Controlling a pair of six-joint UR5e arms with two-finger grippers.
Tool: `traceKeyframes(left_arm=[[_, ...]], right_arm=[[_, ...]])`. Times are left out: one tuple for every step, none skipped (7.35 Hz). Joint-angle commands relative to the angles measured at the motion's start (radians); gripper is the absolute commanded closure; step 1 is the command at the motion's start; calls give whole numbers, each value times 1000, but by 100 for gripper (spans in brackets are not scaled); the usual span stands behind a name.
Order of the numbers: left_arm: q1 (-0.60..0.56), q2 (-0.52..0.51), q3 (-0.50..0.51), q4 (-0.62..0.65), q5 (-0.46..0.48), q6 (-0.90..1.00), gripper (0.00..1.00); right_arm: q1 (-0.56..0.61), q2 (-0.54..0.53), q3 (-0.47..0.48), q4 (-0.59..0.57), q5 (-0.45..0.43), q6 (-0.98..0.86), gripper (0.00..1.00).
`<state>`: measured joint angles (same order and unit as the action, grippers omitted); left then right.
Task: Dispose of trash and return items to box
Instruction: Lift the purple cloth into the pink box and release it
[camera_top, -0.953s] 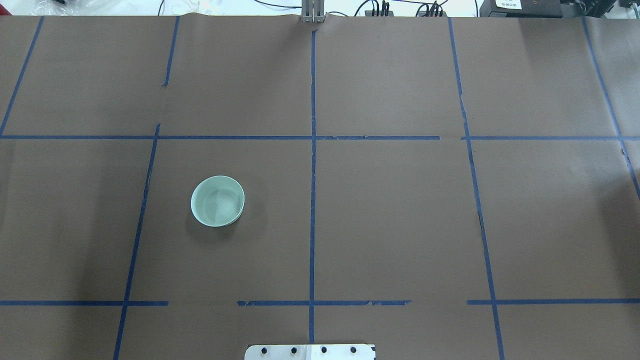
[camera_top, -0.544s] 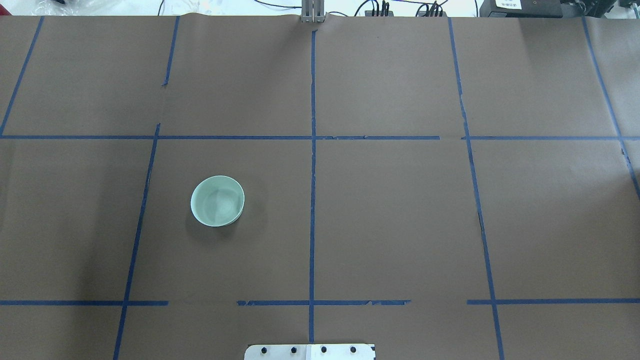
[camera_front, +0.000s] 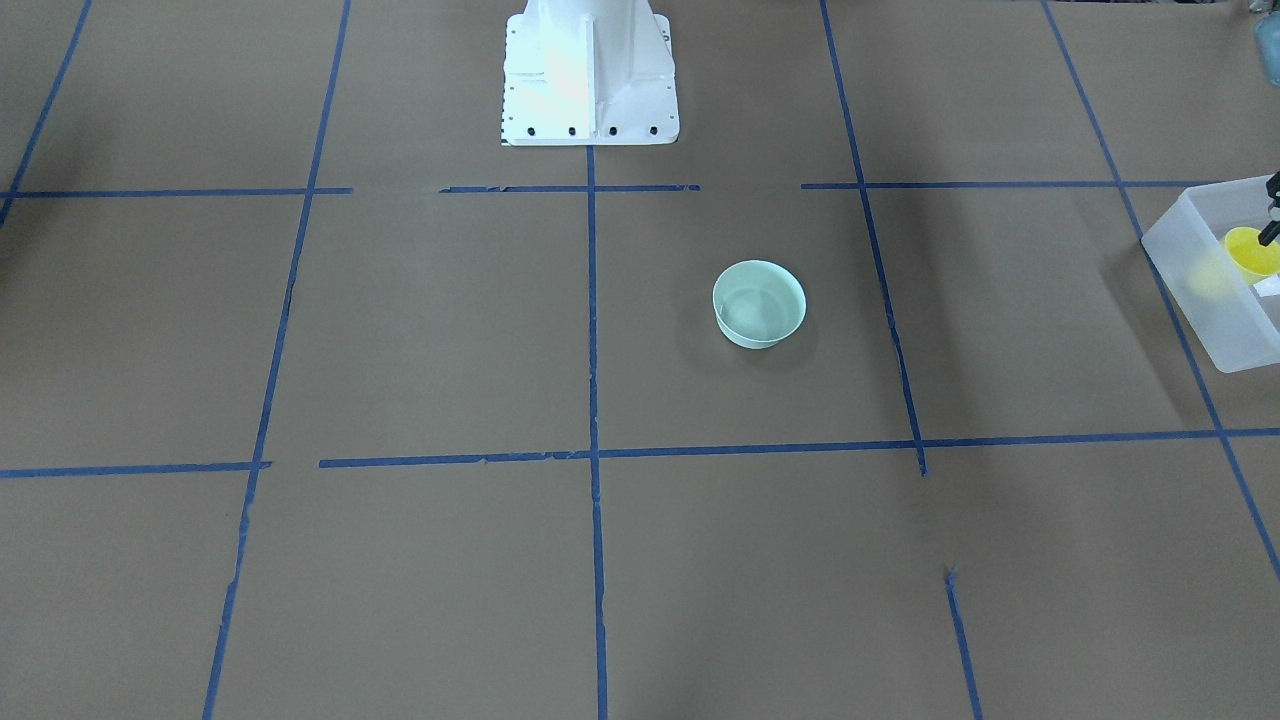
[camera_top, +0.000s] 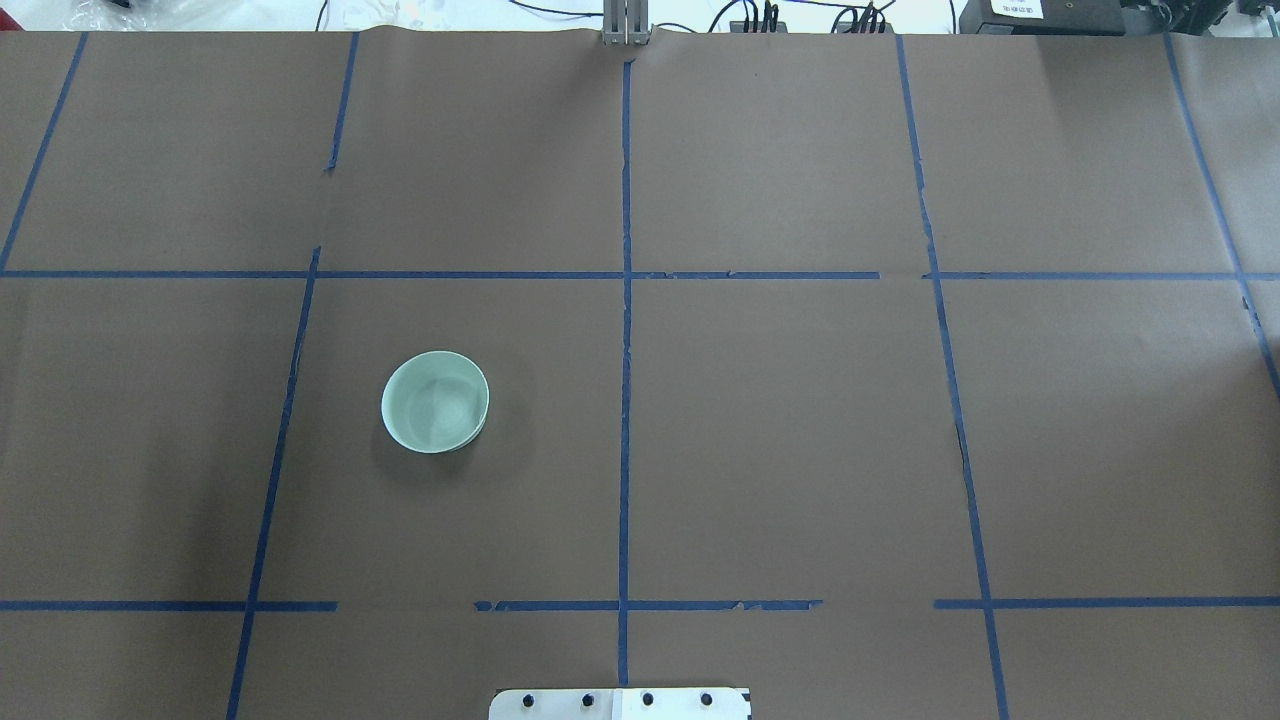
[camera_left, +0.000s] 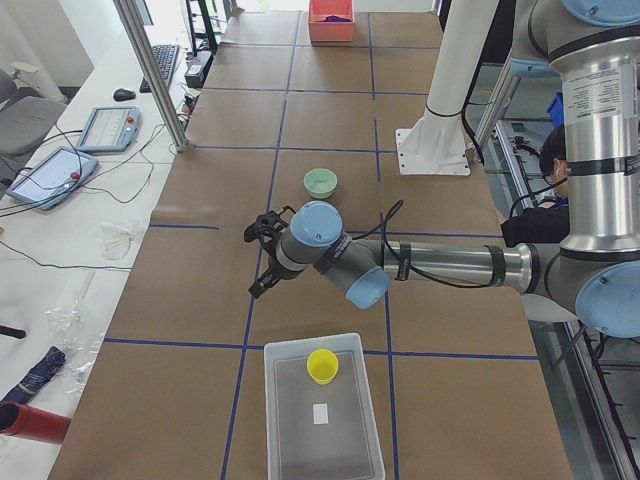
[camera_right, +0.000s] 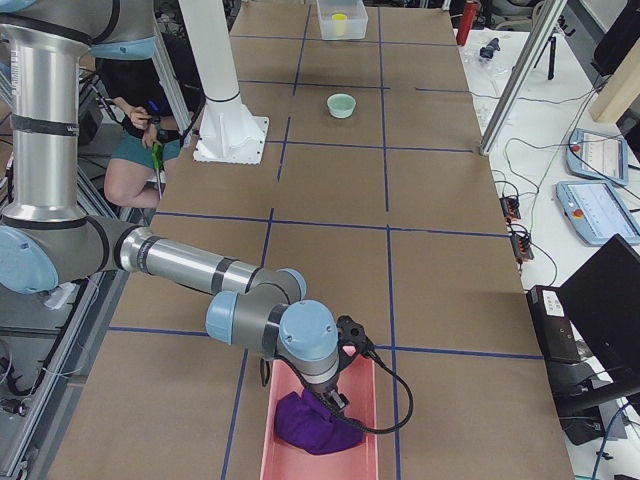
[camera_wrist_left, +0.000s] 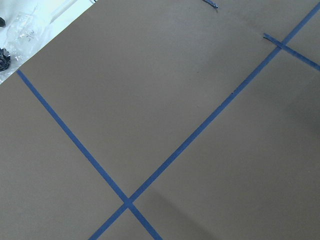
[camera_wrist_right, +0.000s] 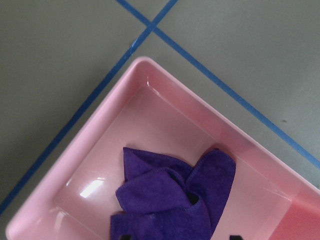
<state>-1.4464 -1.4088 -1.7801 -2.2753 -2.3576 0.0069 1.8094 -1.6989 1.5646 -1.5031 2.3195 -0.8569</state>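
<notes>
Nothing has shifted overhead this past second: bowl (camera_top: 435, 402) sits lower left of centre. In the left-end view it lies up-frame of my left gripper (camera_left: 260, 256), which is wide open; cup (camera_left: 322, 366) stands in box (camera_left: 285, 440).

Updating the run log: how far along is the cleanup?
Done: purple cloth lies in the pink bin; cup sits in the box.
In hand: neither gripper visibly holds anything. Left gripper hovers over bare table between box and bowl; right gripper hangs over the pink bin.
Left: bowl sits on the table, not yet boxed.
</notes>
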Motion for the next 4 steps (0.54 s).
traceKeyframes(left_arm=[[145, 1, -118, 2, 77, -285, 0], [241, -1, -166, 2, 124, -408, 0], [356, -2, -217, 2, 188, -526, 0], [464, -30, -229, 2, 249, -597, 0]], right_arm=[[-51, -8, 101, 3, 43, 211, 0], [-83, -10, 115, 6, 43, 231, 0], [-96, -16, 115, 24, 43, 233, 0], [-97, -37, 115, 59, 46, 233, 0]])
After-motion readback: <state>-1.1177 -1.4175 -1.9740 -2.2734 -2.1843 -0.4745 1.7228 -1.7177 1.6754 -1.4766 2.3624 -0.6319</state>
